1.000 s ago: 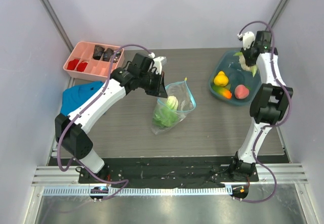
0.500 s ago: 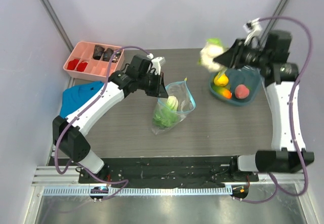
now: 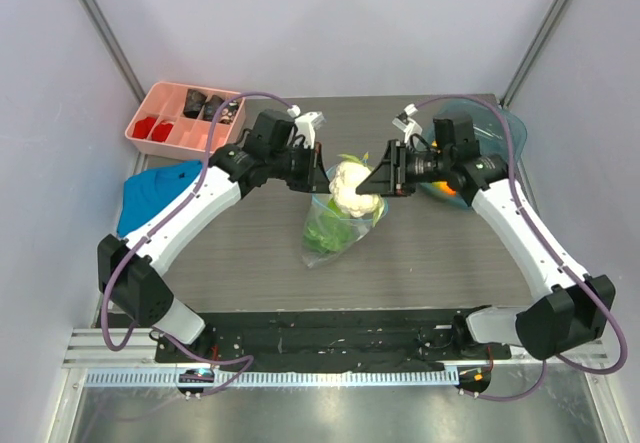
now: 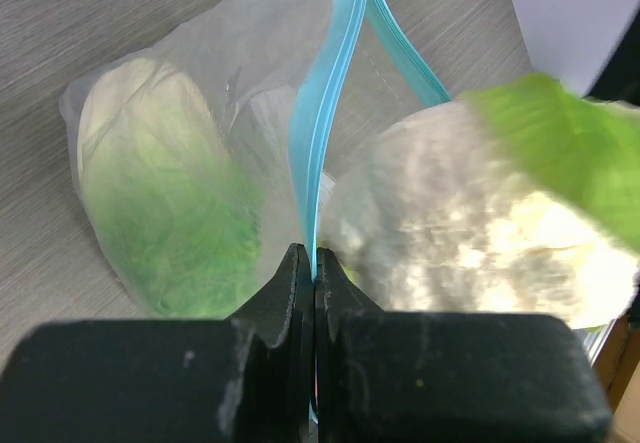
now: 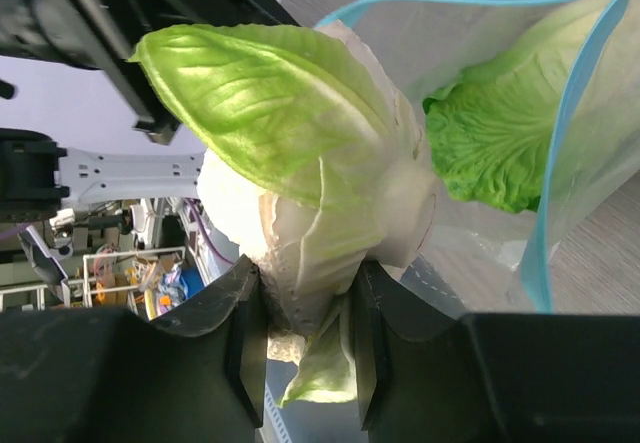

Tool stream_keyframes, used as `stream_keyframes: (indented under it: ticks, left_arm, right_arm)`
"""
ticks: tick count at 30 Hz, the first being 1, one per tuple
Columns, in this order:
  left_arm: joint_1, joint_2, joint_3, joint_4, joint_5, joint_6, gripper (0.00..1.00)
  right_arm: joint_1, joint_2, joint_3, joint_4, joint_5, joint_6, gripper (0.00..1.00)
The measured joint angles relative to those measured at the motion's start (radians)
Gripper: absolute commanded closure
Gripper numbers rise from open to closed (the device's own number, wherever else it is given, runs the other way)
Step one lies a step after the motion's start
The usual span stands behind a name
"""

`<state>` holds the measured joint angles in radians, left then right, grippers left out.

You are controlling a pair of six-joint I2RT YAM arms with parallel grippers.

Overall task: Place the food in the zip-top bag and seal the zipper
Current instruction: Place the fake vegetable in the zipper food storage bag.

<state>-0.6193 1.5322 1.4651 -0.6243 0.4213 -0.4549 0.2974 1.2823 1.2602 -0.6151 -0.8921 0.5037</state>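
One pale green leafy cabbage (image 3: 325,231) already lies inside the clear crinkly zip-top bag (image 4: 260,23). The left gripper (image 4: 312,268) is clenched on the bag's light-blue zipper strip (image 4: 322,143). The right gripper (image 5: 305,313) grasps a white, green-leafed vegetable head (image 5: 320,163) at the mouth. The next move calls for lowering it in and releasing.

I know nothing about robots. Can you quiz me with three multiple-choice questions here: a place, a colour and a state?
1. Where is the cauliflower? A flat on the table B held at the mouth of the zip-top bag C sealed inside the bag
2. The zipper is: A red B black C light blue
3. The left gripper is: A shut on the zipper B wide open C gripping the cauliflower
Answers: B, the right gripper holds it there; C, the strip shows blue; A, its fingers pinch the strip.
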Motion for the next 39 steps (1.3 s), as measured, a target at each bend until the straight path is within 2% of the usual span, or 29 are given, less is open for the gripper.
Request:
stream_keyframes:
  ticks: [8,21,23,24,26,27,29,31,36,39]
  left_arm:
    - [0.008,-0.002,-0.017,0.006,0.006,-0.005,1.0]
    - [0.004,-0.003,-0.018,0.031,0.078,-0.01,1.0]
    - [0.004,-0.003,-0.019,0.032,0.088,-0.01,1.0]
    - [0.004,-0.003,-0.02,0.035,0.095,-0.011,1.0]
    - [0.003,-0.003,-0.021,0.038,0.106,-0.012,1.0]
    - [0.003,-0.003,-0.021,0.038,0.11,-0.012,1.0]
    - [0.003,-0.003,-0.022,0.04,0.122,-0.013,1.0]
    - [0.004,-0.003,-0.022,0.044,0.132,-0.015,1.0]
    - [0.019,-0.003,-0.032,0.06,0.171,-0.041,1.0]
    - [0.029,-0.003,-0.05,0.068,0.188,-0.058,1.0]
  right_arm:
    - [0.033,0.079,0.006,-0.066,0.093,-0.018,0.99]
    - [0.093,0.127,0.021,-0.153,0.379,-0.023,0.99]
    - [0.093,0.142,0.036,-0.149,0.419,0.008,0.88]
    - [0.093,0.146,0.043,-0.143,0.431,0.026,0.67]
    - [0.096,0.145,0.05,-0.12,0.442,0.069,0.44]
    - [0.102,0.145,0.054,-0.105,0.444,0.092,0.27]
    - [0.118,0.145,0.056,-0.063,0.451,0.136,0.16]
    - [0.141,0.145,0.06,-0.027,0.452,0.158,0.12]
    - [0.162,0.143,0.09,-0.007,0.443,0.154,0.13]
    - [0.157,0.132,0.138,-0.045,0.426,0.089,0.18]
